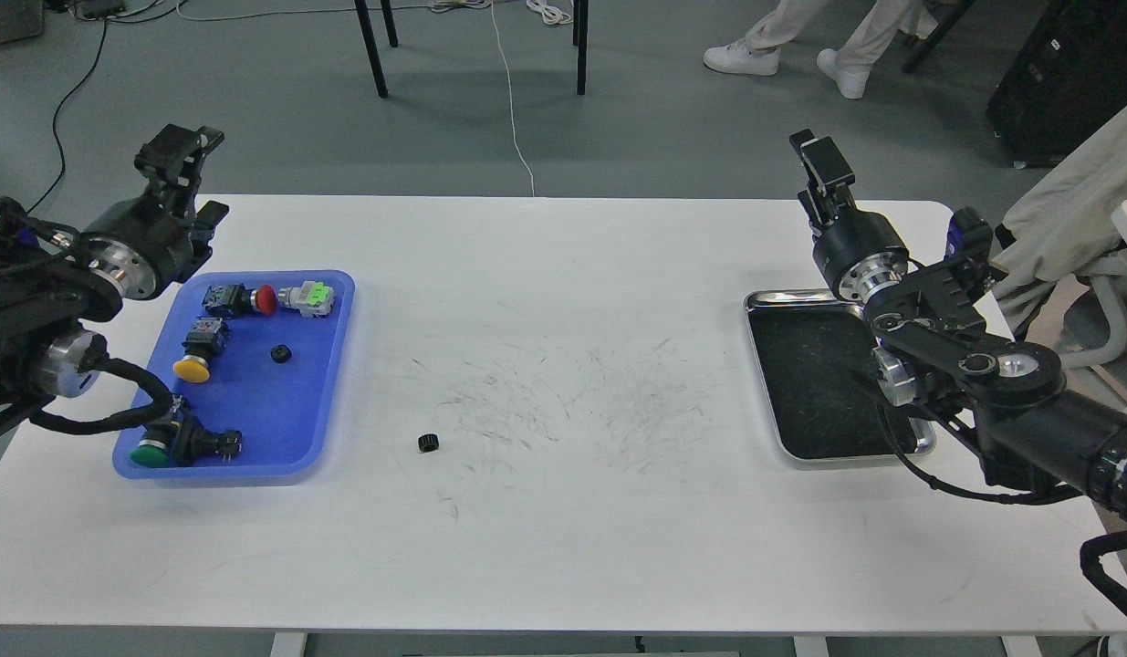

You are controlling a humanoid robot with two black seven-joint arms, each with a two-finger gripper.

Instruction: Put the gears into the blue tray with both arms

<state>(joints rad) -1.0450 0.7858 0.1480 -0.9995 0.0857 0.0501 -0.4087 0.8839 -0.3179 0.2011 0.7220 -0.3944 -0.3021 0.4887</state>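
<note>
Hands raised on both sides, you have neither one on a gear: your left hand (182, 151) hovers above the far corner of the blue tray (317, 429), its fingers looking parted and holding nothing, while your right hand (820, 164) stands upright beyond the far edge of the steel tray (764, 383), its fingers apart as well. One gear (281, 353) already lies inside the blue tray, below and to the right of your left hand, among the switches with the red cap (265, 299), yellow cap (191, 370) and green cap (148, 453). A second gear (427, 443) sits alone on the white surface (572, 511), just outside the blue tray's near right corner, nearer your left hand than your right and well apart from both. Judge this loose gear as light, rigid and small, likely to skid or roll on the smooth surface if nudged. It seems best taken from straight above, fingers closing across its toothed rim on opposite sides, where the teeth should give some bite. Its low height leaves little to grip, so the fingertips probably need to reach almost down to the surface.
</note>
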